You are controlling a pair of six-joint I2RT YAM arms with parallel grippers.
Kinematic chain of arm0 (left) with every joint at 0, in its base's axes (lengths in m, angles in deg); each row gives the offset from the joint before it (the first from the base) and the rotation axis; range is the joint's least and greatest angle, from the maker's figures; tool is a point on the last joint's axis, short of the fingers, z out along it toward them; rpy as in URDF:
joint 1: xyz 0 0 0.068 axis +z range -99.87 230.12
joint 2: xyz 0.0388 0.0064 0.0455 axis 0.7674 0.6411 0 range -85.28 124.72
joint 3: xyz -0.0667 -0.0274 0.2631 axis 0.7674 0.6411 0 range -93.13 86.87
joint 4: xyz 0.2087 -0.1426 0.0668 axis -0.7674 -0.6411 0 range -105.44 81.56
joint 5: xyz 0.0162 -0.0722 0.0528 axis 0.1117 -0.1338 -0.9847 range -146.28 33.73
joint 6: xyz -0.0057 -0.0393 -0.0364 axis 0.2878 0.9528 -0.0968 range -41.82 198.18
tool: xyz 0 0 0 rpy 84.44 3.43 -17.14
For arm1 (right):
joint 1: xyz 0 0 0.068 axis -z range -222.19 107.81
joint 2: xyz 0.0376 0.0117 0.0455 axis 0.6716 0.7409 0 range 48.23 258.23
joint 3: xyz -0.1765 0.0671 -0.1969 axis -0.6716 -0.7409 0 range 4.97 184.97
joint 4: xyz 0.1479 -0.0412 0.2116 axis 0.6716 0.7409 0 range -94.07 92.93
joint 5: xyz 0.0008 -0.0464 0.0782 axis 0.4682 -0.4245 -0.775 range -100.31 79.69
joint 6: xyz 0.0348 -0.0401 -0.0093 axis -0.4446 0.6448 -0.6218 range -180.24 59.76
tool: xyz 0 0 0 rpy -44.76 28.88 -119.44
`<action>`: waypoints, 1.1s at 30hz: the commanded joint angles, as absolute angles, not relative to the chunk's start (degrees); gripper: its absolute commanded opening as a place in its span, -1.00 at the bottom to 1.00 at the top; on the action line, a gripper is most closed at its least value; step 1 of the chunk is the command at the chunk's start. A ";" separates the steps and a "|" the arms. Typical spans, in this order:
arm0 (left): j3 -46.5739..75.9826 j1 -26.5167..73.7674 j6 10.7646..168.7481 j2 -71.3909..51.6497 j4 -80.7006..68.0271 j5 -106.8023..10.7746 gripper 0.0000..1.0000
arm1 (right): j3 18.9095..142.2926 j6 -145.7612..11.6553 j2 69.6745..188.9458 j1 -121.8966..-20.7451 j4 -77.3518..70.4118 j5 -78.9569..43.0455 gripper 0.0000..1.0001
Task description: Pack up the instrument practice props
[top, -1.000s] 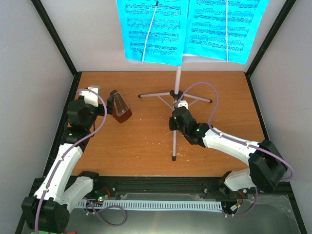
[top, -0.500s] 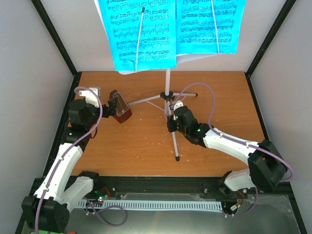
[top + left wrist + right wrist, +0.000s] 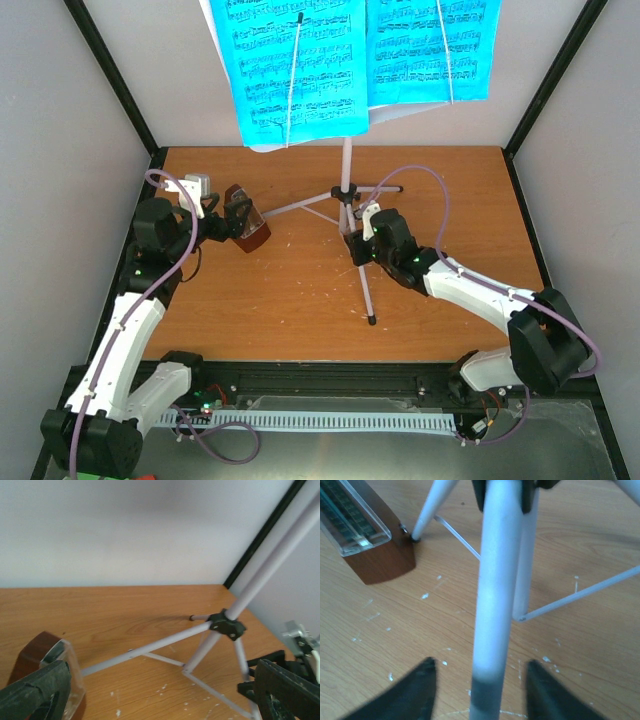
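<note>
The pale silver music stand [image 3: 347, 165] is upright at the back of the table, with two cyan sheet-music pages [image 3: 295, 70] on its desk. Its near leg [image 3: 492, 605] runs between the fingers of my right gripper [image 3: 480, 664], which is open with a gap on each side. The dark red-brown metronome [image 3: 245, 218] stands left of the stand, one stand foot close by its base [image 3: 375, 540]. My left gripper [image 3: 160, 680] is wide open with nothing held. Its left finger [image 3: 35, 695] is right beside the metronome [image 3: 35, 647].
White walls and black frame posts [image 3: 110, 80] close in the wooden table [image 3: 300, 290] on three sides. Purple cables loop over both arms. The stand's other two legs [image 3: 290, 205] spread left and right across the back of the table. White flecks dot the wood.
The right gripper has opened off the stand's near leg. The stand has shifted left and turned since a second ago. The left gripper has moved in towards the metronome.
</note>
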State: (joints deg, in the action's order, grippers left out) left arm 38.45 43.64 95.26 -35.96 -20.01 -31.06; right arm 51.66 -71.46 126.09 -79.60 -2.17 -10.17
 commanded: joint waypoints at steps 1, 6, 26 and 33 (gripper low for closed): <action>34.38 43.97 97.80 -40.15 -21.54 -25.53 0.99 | 51.72 -70.49 120.93 -78.66 -1.58 -11.78 0.43; 29.89 43.97 98.61 -42.70 -23.88 -22.15 0.99 | 50.89 -72.81 112.64 -76.02 2.97 -13.15 0.68; -7.40 31.16 98.43 -20.35 -28.96 -9.88 0.45 | 79.49 -80.12 102.08 -74.01 8.86 -43.31 0.55; -14.12 23.46 97.86 -15.00 -28.84 -19.21 0.35 | 93.62 -80.88 108.36 -74.01 11.24 -36.60 0.51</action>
